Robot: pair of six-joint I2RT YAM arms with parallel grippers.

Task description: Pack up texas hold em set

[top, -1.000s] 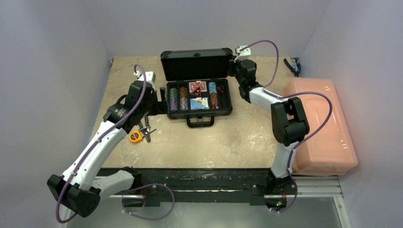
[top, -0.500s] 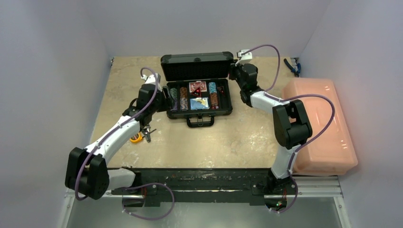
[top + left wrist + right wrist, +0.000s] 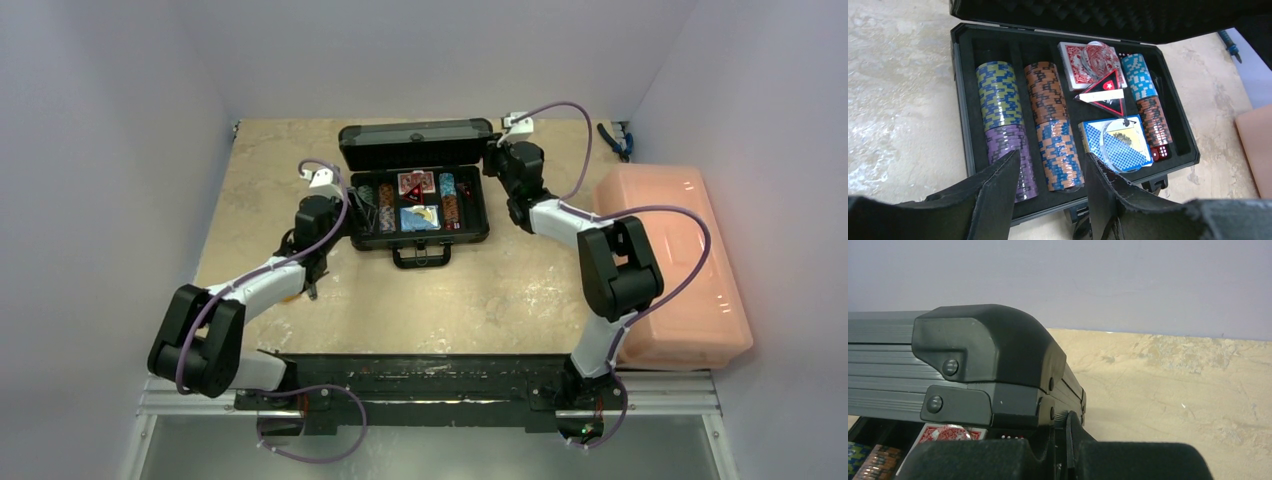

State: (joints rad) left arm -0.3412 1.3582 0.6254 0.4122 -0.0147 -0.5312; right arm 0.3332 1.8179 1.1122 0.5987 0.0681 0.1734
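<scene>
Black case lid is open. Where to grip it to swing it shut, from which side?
Probably grip the lid by its free long edge at the right corner cap, approached from the right end. The lid stands tilted up on its rear hinge, foam side facing the chip stacks; that edge is farthest from the hinge and clear of the contents.

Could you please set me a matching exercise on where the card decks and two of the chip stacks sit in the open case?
Things:
1 red card deck
2 blue card deck
3 purple chip stack
4 light blue chip stack

Places:
A leftmost row, handle end
B right chip row, lid end
C middle, lid end
D middle, handle end

Pairs: 1-C, 2-D, 3-A, 4-B
</scene>
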